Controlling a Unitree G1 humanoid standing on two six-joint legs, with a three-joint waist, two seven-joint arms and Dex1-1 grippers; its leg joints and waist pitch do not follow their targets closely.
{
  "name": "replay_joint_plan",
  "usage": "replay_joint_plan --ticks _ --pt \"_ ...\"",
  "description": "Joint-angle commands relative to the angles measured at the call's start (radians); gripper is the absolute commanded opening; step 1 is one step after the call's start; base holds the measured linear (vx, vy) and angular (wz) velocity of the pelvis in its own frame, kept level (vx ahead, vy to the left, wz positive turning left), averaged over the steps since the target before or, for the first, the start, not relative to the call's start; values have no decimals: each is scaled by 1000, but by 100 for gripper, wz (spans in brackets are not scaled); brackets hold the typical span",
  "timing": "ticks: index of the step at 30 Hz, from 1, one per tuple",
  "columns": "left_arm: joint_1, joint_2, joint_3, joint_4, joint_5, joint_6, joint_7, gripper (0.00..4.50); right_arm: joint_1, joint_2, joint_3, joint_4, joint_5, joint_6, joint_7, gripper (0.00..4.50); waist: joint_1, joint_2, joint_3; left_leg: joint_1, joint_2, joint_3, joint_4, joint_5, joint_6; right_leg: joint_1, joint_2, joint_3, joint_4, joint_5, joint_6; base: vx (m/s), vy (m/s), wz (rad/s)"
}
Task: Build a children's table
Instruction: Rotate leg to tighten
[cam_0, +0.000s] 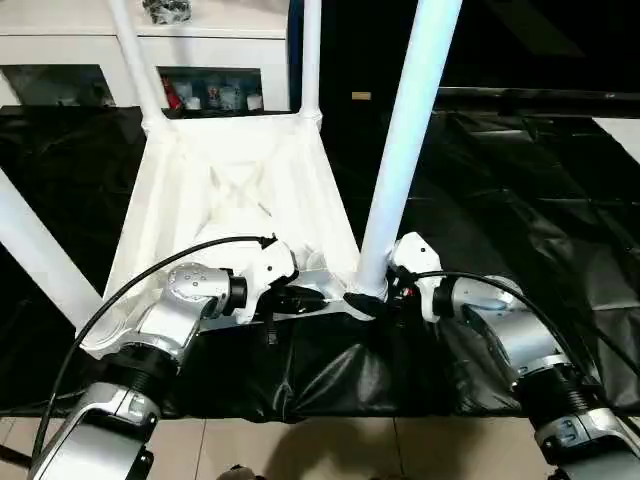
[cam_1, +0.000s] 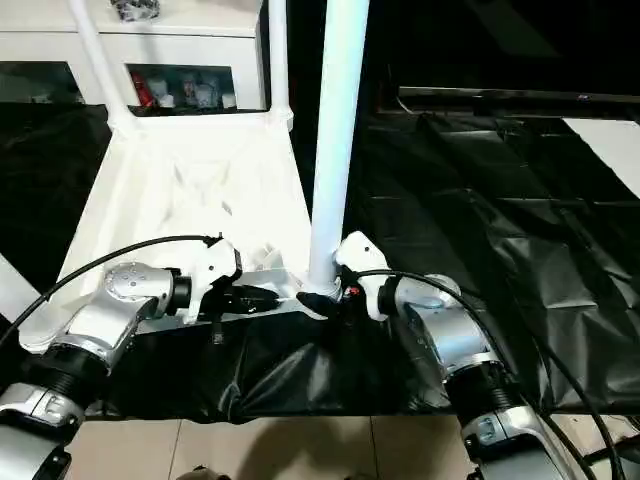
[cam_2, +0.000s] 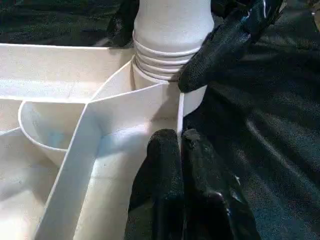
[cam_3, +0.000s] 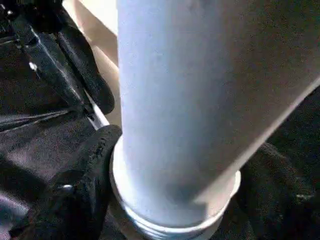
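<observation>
Left gripper pinches the stiff, light tabletop rim; right gripper straddles the smooth, likely slippery leg base, best held low.

The upturned tabletop lies on the sheet, the cabinet behind it. Legs stand at its corners; the near-right leg rises between the left claw and right claw.
</observation>
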Motion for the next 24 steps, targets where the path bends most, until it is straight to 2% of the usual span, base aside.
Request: replay_joint_plan --ticks 1,2,4,5,7,8,10,11,12,13,14,16,17,18,19,20,22,24 --pt "32 -3 3 4 -8 22 14 0 -31 9 6 26 -7 -18 -3 308 8 -12 -58 4 23 -12 -79 -305 16 42 -57 40 -90 -427 -149 0 0 0" --pt "33 -1 3 3 -7 23 14 0 -32 10 6 29 -6 -20 -3 308 7 -13 -60 5 24 -12 -78 -307 15 41 -58 40 -89 -425 -151 0 0 0" --pt "34 8 -4 -3 2 33 16 0 -31 38 -8 59 6 -29 -27 297 5 -7 -58 5 23 -13 -79 -320 12 41 -57 40 -91 -435 -151 0 0 0" --pt "34 8 -5 -3 3 34 17 0 -31 40 -9 60 6 -29 -30 289 1 -10 -57 4 23 -15 -81 -331 9 42 -57 38 -92 -448 -149 0 0 0" --pt "21 -16 -11 2 30 61 85 0 -24 103 -30 98 4 -20 -133 280 -4 -7 -56 7 22 -16 -82 -349 -3 38 -57 38 -96 -471 -147 0 0 0" --pt "21 -18 -12 2 32 62 90 0 -24 106 -31 100 3 -19 -138 278 -9 -8 -55 7 23 -16 -83 -355 -6 37 -56 38 -96 -474 -148 0 0 0" --pt "6 -57 -11 7 53 88 170 0 -18 156 -41 120 -9 -4 -233 278 -13 -9 -54 8 22 -18 -83 -369 -10 36 -56 37 -99 -500 -139 0 0 0" --pt "-14 -112 -1 16 60 121 254 0 -20 209 -51 142 -22 14 -334 277 -14 -4 -53 15 21 -18 -81 -386 -15 31 -57 37 -105 -526 -134 0 0 0" --pt "-14 -112 -1 16 60 121 254 0 -20 209 -51 142 -22 14 -334 277 -17 -6 -51 18 20 -17 -82 -395 -22 27 -54 38 -105 -531 -133 0 0 0" --pt "-33 -160 8 27 66 149 330 0 -25 252 -58 161 -37 20 -423 277 -20 -9 -49 19 17 -19 -82 -414 -24 29 -53 33 -110 -569 -117 0 0 0" --pt "-55 -211 13 46 73 173 403 0 -39 302 -68 186 -48 29 -520 277 -19 0 -49 22 16 -21 -82 -425 -28 26 -55 31 -112 -588 -113 0 0 0" --pt "-68 -242 15 56 78 189 448 0 -50 335 -76 206 -55 33 -582 277 -24 -5 -48 30 10 -22 -78 -455 -30 19 -53 26 -125 -649 -86 0 0 0" --pt "-81 -272 8 77 91 185 493 0 -72 376 -82 224 -45 9 -597 277 -21 1 -50 29 9 -26 -78 -460 -26 22 -56 22 -129 -665 -71 0 0 0" --pt "-83 -278 1 81 96 169 495 0 -74 380 -65 217 -49 -14 -560 277 -24 6 -51 28 9 -27 -80 -465 -19 25 -55 19 -135 -654 -64 0 0 0" --pt "-83 -281 -4 84 99 158 495 0 -75 382 -52 211 -52 -29 -535 277 -21 1 -56 20 10 -28 -87 -442 -10 34 -55 20 -134 -613 -62 0 0 0" --pt "-82 -282 -9 81 100 155 489 0 -71 380 -43 199 -52 -46 -509 277 -20 2 -58 19 11 -28 -89 -431 -6 36 -54 22 -131 -589 -67 0 0 0" --pt "-71 -266 -15 62 96 141 444 0 -54 370 -49 166 -25 -45 -449 332 -17 3 -62 18 13 -27 -93 -402 5 39 -52 26 -124 -505 -93 0 0 0" --pt "-53 -235 -21 37 91 99 371 0 -37 343 -55 138 -9 -44 -396 346 -14 0 -63 10 14 -23 -95 -362 22 46 -50 32 -114 -411 -125 0 0 0"
